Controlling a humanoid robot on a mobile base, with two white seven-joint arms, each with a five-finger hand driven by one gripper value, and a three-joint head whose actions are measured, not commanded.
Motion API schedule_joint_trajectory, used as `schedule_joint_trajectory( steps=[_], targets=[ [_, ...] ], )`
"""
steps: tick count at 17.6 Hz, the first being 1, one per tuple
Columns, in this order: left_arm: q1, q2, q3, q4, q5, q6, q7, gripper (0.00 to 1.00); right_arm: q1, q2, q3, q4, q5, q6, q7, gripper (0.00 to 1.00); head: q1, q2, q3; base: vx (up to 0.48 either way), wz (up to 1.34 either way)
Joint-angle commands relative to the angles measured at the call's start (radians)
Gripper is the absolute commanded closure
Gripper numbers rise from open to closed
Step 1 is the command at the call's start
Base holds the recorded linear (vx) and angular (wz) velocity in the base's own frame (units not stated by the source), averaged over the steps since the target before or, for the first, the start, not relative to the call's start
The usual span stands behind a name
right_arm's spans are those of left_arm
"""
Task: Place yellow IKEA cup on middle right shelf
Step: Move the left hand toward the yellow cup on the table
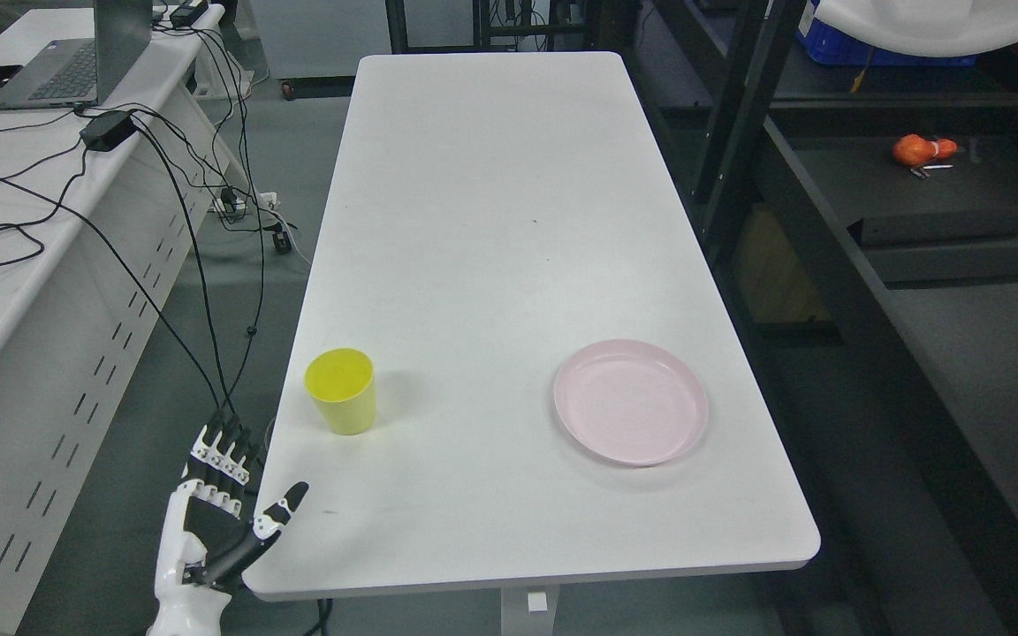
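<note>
The yellow cup (341, 390) stands upright with its mouth up on the near left part of the white table (491, 221), close to the left edge. Nothing shows inside it and nothing touches it. Standing upright and clear on all sides, it looks set out for a grasp around its wall from the left, which suits the arm on that side.

The left hand (217, 512) hangs just off the table's near left corner, nearer and a little to the left of the cup, near it but apart. Its fingers (222, 450) are stretched out and loose, pointing away toward the far end, with the thumb angled over the table edge; the hand holds nothing. That released pose fits a reach about to begin, so the pickup seems not yet started.

To the right of the cup, well apart, a pink plate (631, 402) lies flat on the near right part of the table. Beyond the right edge stands the dark shelving (827, 265), where the cup is meant to go; which shelf is the middle right one cannot be made out. The right arm is out of view.
</note>
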Motion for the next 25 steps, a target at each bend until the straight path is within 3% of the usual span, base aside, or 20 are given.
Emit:
schedule_joint_trajectory(
  steps=[1,7,11,25],
  targets=[
    [0.009,0.012,-0.014,0.002,0.002,0.013,0.004,0.01,0.014,-0.017,0.017,0.000,-0.025,0.001,-0.003,0.00,0.0000,0.000,0.000,0.000,0.00],
    [-0.064,-0.001,0.072,0.092,0.012,0.108,0.001,0.01,0.014,-0.017,0.017,0.000,-0.025,0.001,-0.003,0.01,0.0000,0.000,0.000,0.000,0.00],
    [-0.143,-0.025,0.152,0.129,0.011,0.241,0.000,0.01,0.014,-0.017,0.017,0.000,-0.025,0.001,-0.003,0.01,0.0000,0.000,0.000,0.000,0.00],
    [-0.304,-0.025,0.112,0.206,-0.169,0.257,0.000,0.01,0.014,-0.017,0.017,0.000,-0.025,0.001,-0.003,0.01,0.0000,0.000,0.000,0.000,0.00]
  ],
)
